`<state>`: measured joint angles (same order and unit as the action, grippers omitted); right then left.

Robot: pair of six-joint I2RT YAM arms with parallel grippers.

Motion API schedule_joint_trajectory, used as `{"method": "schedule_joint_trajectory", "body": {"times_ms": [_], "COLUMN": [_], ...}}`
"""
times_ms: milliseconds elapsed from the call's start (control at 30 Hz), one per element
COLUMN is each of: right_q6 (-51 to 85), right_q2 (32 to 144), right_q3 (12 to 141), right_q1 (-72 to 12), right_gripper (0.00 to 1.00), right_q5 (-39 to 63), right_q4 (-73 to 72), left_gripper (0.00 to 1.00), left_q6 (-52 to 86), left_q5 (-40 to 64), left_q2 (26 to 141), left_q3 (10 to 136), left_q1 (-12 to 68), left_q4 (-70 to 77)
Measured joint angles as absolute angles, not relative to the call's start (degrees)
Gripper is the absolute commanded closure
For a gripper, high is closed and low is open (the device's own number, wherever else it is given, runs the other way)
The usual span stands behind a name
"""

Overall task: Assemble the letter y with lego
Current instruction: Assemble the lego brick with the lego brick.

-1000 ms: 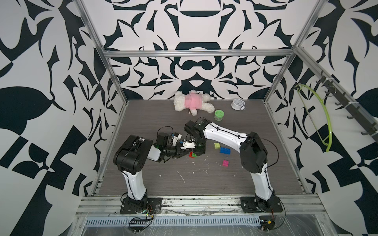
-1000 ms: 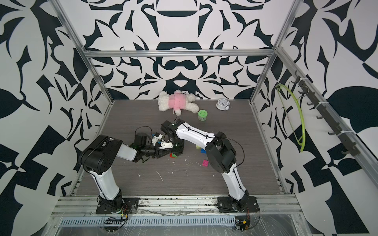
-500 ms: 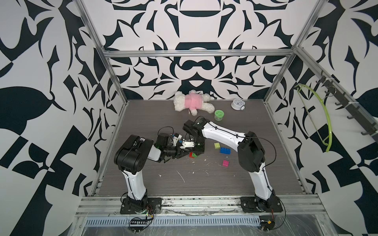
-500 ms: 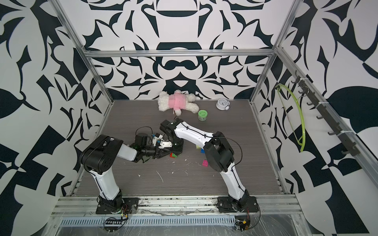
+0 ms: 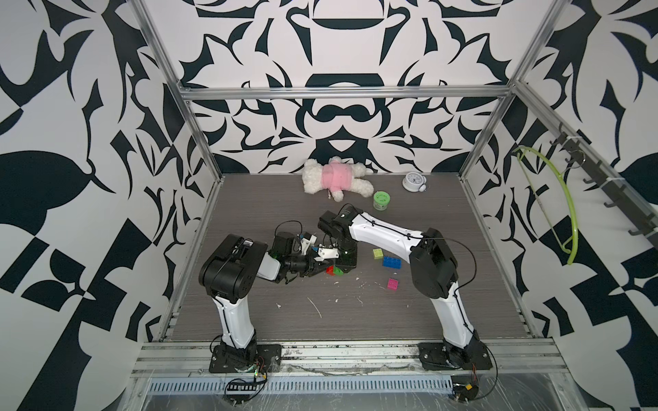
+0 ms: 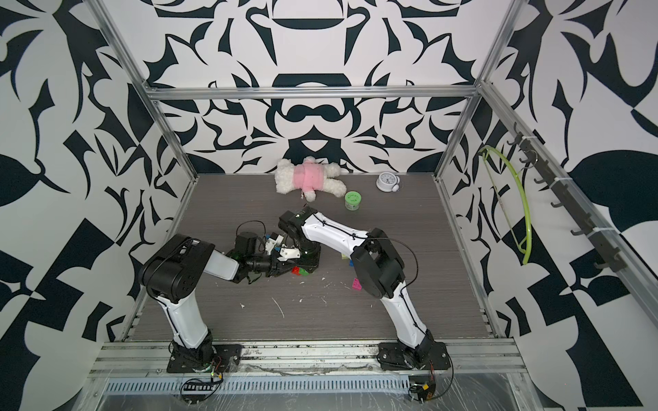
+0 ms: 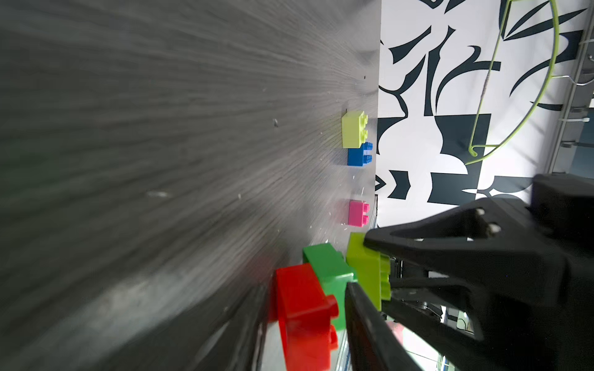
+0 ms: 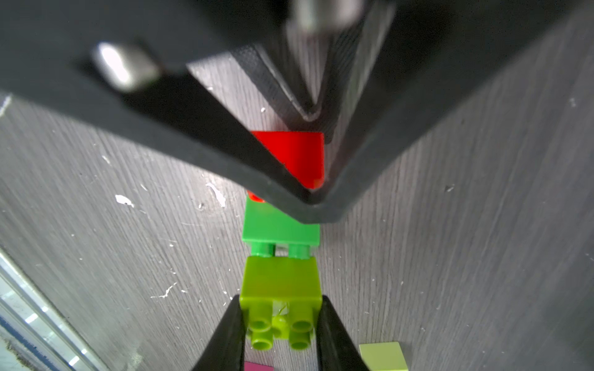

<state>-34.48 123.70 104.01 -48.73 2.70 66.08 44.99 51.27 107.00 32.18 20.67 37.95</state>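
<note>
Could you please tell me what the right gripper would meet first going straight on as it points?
Most likely the green brick: the right gripper is shut on a yellow-green brick whose underside sits at the green brick's studs. Behind it comes the red brick.

- plush toy point(image 5: 334, 179) against the back wall point(image 5: 341, 117); alarm clock point(image 5: 412, 182) right of it; round jar point(image 5: 381, 200) before both, between them
- three-brick row point(image 5: 336, 272) at mid table point(image 5: 356, 327); long brick point(image 5: 391, 262) right of it; square brick point(image 5: 378, 253) just behind; second square brick point(image 5: 392, 283) before

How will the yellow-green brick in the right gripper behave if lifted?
The yellow-green brick looks rigid and light; the right gripper should hold it. It likely lifts alone: the green brick shows bare studs, not seated.
</note>
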Motion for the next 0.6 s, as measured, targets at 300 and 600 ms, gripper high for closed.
{"method": "schedule_joint_trajectory", "body": {"times_ms": [300,600], "right_q6": [-33.6,-26.4], "right_q2": [123.7,116.0], "right_q3": [104.0,96.9], "right_q1": [-48.7,-47.3], "right_gripper": [0.86,0.85], "right_q5": [2.7,4.7], "right_q4": [65.7,59.4], "left_gripper": [0.58,0.5], "left_q6": [44.3,37.5], "left_q5": [51.6,45.5], "left_q2": [106.8,99.7], "left_q3": [32.8,37.2], "left_q1": [20.7,20.2], "left_q4": [35.3,17.4]}}
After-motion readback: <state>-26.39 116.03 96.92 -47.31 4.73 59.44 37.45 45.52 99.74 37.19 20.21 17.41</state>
